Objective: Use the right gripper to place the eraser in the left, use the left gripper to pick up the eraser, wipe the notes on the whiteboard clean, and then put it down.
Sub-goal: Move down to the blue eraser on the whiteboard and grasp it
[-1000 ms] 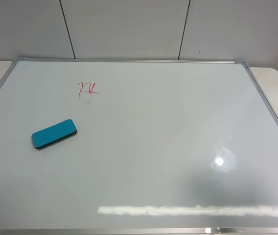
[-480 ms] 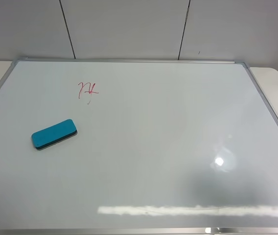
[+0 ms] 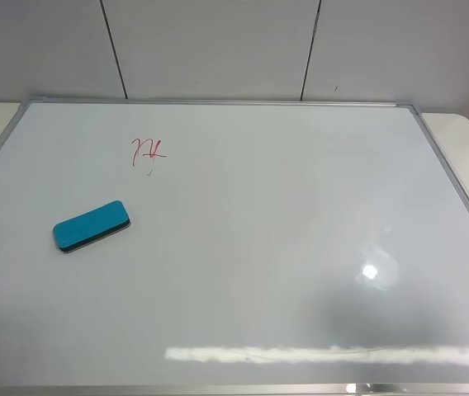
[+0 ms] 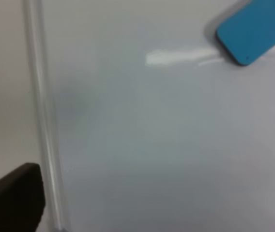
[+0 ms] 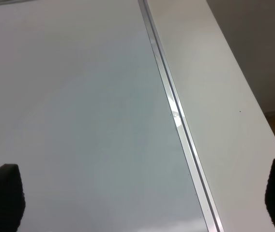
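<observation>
High view: a glossy whiteboard [image 3: 284,206] with a thin silver frame [image 3: 218,101] lies flat on a white table [image 3: 466,148]. It fills most of the picture, with a pale panelled wall [image 3: 218,41] behind it.

A teal eraser [image 3: 92,225] lies flat on the board's left half, teal face up and dark felt side down against the surface. Its long axis runs on a slight slant — 1 end points toward the board's left edge and slightly near, the other toward the right and slightly far, passing on the near side of the notes [image 3: 148,152]. The notes are a small red scribble, farther back than the eraser and a little to its right, near it but not touching. A bright spot of glare [image 3: 370,271] sits on the board's right half.

Left wrist view: my left pincer [image 4: 149,203] is spread wide, with 1 dark fingertip [image 4: 11,198] at each side edge of the picture. It straddles the board's left frame rail, 1 tip over the table and the other over the board. Only a teal corner of the eraser shows, cut by the picture's edge and well apart from both tips.

Right wrist view: my right pincer [image 5: 140,198] is spread wide too, its 2 dark fingertips [image 5: 2,195] blurred. It straddles the board's right edge — the frame rail and a strip of table run between the tips.
</observation>
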`<state>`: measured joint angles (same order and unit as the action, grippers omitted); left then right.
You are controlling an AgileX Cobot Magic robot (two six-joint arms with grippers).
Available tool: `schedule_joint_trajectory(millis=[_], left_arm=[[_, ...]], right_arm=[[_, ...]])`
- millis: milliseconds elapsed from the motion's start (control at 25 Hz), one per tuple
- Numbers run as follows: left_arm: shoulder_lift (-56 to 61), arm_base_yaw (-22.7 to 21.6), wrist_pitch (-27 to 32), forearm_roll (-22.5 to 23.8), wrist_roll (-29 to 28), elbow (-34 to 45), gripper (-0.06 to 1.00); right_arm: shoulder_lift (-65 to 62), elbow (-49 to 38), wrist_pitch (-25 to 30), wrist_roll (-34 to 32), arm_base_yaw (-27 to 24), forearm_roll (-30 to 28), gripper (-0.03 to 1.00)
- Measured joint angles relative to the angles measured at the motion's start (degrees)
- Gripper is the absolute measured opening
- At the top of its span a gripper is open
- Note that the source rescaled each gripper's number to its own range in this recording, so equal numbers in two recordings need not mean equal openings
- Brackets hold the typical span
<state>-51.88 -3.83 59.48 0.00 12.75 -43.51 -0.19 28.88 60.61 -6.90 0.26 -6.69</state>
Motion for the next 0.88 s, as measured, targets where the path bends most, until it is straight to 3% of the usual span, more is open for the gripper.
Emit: schedule_joint_trajectory(millis=[160, 480, 680, 880], left_arm=[[-8.4, 6.5, -0.4, 1.2, 3.6, -2.7, 1.00], [-22.6, 17.9, -2.3, 4.8, 4.5, -5.9, 1.00], [-29.4, 21.5, -6.2, 5.4, 6.3, -6.1, 1.00], [-35.2, 21.9, -12.3, 6.6, 9.3, -6.1, 1.00]], right_arm=[[0.0, 0.0, 0.0, 0.0, 0.0, 0.0, 1.00], [0.0, 0.0, 0.0, 0.0, 0.0, 0.0, 1.00], [0.0, 0.0, 0.0, 0.0, 0.0, 0.0, 1.00], [0.0, 0.0, 0.0, 0.0, 0.0, 0.0, 1.00]])
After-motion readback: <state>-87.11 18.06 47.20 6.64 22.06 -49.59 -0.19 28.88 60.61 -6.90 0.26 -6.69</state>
